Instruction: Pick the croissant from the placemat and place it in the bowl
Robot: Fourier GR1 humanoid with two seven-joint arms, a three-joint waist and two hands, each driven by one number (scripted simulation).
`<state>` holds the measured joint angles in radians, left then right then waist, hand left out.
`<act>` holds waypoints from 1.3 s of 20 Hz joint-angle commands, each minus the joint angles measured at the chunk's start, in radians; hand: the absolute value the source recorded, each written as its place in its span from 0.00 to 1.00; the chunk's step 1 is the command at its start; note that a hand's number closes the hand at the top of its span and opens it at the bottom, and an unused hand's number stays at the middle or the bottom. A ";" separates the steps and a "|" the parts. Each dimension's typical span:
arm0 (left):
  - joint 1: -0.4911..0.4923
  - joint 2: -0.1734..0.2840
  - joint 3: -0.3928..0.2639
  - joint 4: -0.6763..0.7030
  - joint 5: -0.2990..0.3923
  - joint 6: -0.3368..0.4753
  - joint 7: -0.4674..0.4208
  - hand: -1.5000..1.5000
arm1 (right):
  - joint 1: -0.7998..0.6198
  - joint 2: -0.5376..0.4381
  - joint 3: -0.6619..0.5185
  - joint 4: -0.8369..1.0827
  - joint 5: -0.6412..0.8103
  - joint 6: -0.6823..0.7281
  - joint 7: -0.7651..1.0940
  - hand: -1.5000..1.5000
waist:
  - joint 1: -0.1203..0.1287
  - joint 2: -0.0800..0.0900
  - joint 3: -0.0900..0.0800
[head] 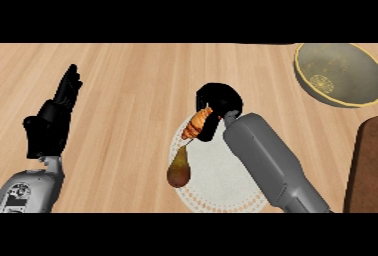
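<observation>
Here one croissant sits pinched in the curled fingers of the right robot hand, at the upper edge of the single white placemat. One pear lies on the placemat's left side, just below the croissant. One bowl stands well apart at the bench's far right. The left robot hand rests spread, fingers up, at the left.
</observation>
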<state>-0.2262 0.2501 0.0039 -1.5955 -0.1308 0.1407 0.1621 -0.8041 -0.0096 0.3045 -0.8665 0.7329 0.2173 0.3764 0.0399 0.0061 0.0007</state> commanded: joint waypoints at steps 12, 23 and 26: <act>-0.034 0.021 0.033 0.063 0.012 -0.028 -0.007 0.50 | -0.244 0.010 0.158 -0.144 -0.005 -0.744 0.657 1.00 | -0.011 -0.007 -0.002; 0.007 0.009 0.048 0.037 0.004 -0.021 -0.041 0.50 | -0.197 -0.115 -0.065 -0.140 0.147 -0.770 0.611 1.00 | -0.041 -0.005 -0.001; 0.028 0.012 0.036 -0.031 -0.009 -0.024 0.023 0.50 | -0.171 -0.139 -0.113 -0.107 0.156 -0.838 0.551 1.00 | -0.032 -0.005 -0.001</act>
<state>-0.2006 0.2472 0.0283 -1.6110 -0.1426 0.1332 0.1652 -1.0084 -0.1275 0.2351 -0.9951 0.8564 -0.5225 0.9475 0.0054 -0.0005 0.0001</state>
